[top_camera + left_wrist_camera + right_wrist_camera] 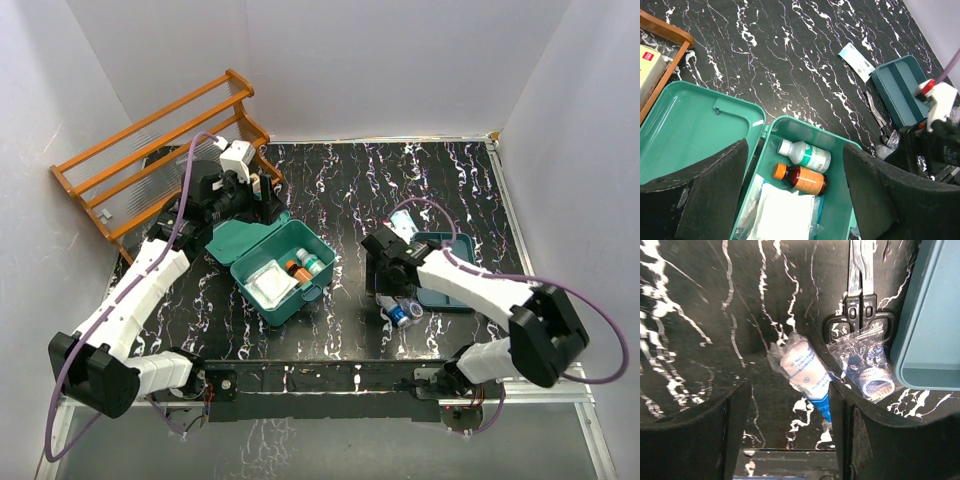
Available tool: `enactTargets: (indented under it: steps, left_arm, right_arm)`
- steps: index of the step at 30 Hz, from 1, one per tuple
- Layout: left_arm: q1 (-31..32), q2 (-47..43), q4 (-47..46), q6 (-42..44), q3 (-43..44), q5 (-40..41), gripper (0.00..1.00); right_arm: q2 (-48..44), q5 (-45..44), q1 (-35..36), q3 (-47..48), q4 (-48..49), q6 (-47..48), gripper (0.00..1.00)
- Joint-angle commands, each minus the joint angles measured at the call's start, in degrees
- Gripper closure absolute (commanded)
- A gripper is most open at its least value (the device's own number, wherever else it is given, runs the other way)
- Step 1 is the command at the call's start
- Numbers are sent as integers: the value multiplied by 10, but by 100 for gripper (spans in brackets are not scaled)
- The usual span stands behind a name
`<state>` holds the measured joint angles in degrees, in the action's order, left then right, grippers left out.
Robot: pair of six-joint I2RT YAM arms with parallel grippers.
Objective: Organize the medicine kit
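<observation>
Teal medicine kit (292, 305), long axis 8 to 2 o'clock, lid (240, 245) toward 10, on black worktop (350, 180); white walls (400, 60). Spread, empty: left tool (795, 165), right tool (787, 395).

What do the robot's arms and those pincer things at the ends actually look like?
The left arm and right arm have white shells with chunky black joints. A purple cable loops along each. The left pincer and right pincer have two broad, black, rough-padded fingers.

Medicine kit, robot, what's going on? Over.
Left gripper open above medicine kit, lid open, two bottles and white pad pack inside. Right gripper open over wrapped bandage roll. Scissors, tray close beside it.
</observation>
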<state>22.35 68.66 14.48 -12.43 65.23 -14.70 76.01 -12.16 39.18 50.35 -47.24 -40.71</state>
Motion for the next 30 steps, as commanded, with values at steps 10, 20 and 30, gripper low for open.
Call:
enactTargets:
  steps: [10,20,30]
  left_arm:
    - [2,38,-55,-4,36,-7,25]
    - [5,73,-52,55,62,1,22]
    - [5,126,-137,3,52,-60,2]
  right_arm:
    - [132,1,-19,60,-38,84,56]
    - [127,22,-33,119,8,137,70]
    - [55,35,-81,186,189,206,75]
